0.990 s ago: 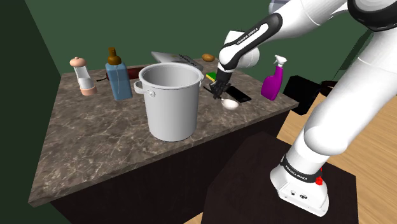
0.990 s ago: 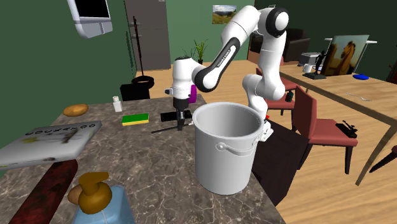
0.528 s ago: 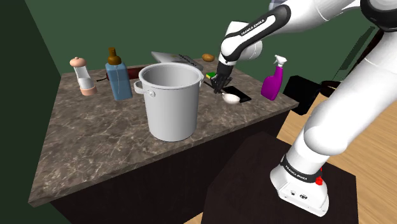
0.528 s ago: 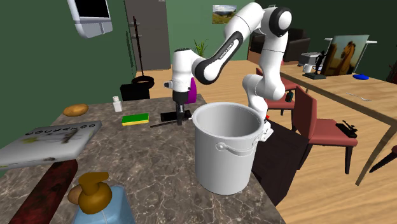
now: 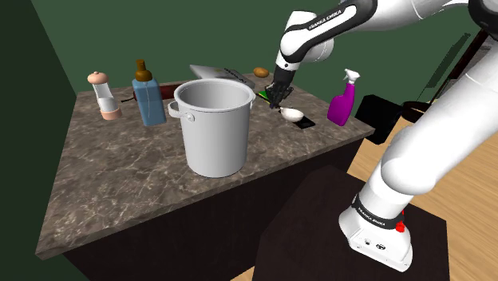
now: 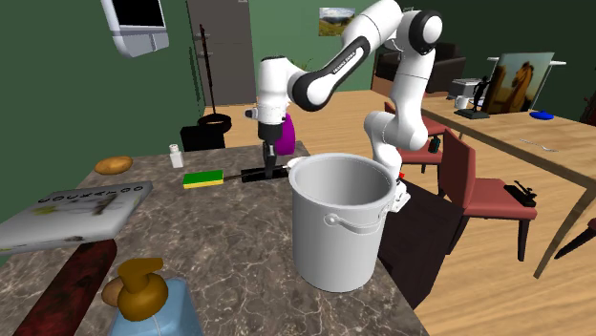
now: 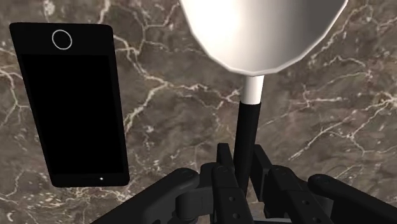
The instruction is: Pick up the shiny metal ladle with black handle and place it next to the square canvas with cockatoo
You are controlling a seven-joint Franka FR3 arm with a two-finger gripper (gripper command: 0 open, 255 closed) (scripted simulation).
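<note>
Ladle (image 7: 262, 38) pinched by handle in gripper (image 7: 240, 170), seemingly off counter (image 7: 162, 95); lift step. Nxt: carry to canvas (image 6: 76, 215), clear of pot (image 6: 339, 229).

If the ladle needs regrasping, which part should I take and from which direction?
Take the ladle by its thin black handle, coming down from above with the fingers either side of it, as the gripper clasps it now. The handle is a slim straight rod lying roughly level, so it fits between them; the pale bowl is wide and rounded and would likely slip.
</note>
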